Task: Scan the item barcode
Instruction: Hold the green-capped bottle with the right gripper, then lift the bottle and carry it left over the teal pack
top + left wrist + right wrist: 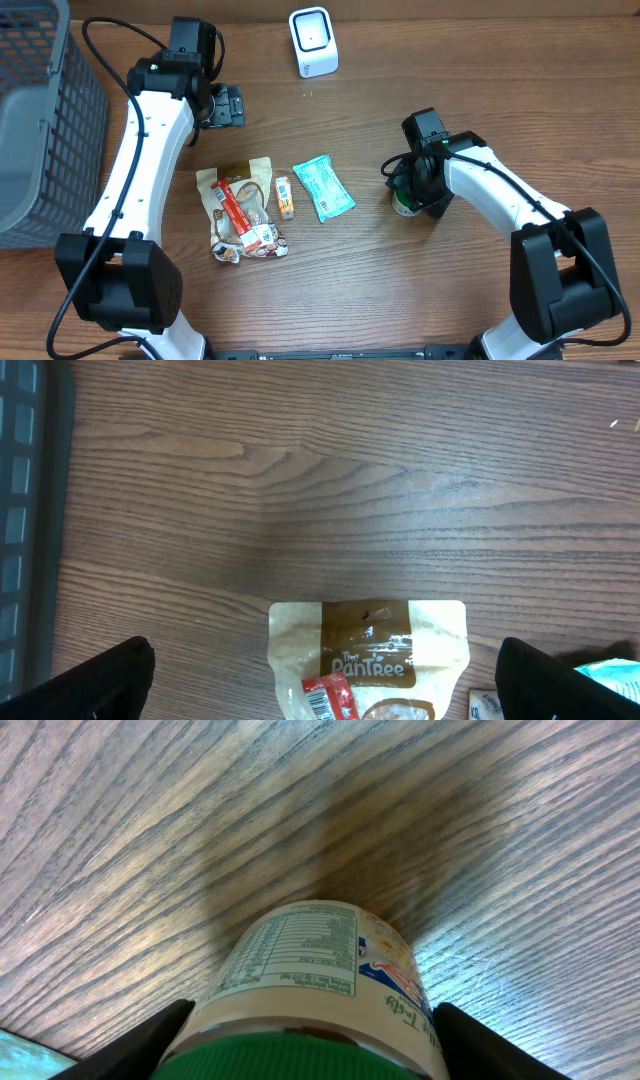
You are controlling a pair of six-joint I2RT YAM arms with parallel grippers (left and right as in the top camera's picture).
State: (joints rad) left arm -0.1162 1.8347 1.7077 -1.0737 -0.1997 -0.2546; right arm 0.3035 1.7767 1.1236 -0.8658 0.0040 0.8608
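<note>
The item between my right gripper's fingers is a small jar (315, 970) with a green lid (300, 1055) and a printed label showing a nutrition panel; no barcode shows on it. My right gripper (312, 1038) is part open around the jar, one finger at each side just below the lid. From overhead the jar (404, 203) sits low over the table's right half under the right gripper (418, 185). The white scanner (313, 42) stands at the back centre. My left gripper (226, 105) is open and holds nothing, with its fingers (95, 680) wide apart over bare wood.
A tan Pantree pouch (240, 205) with a red barcoded sachet (325, 700) on it lies left of centre. Next to it are a small orange packet (285, 197) and a teal packet (323, 187). A grey basket (40, 120) fills the far left.
</note>
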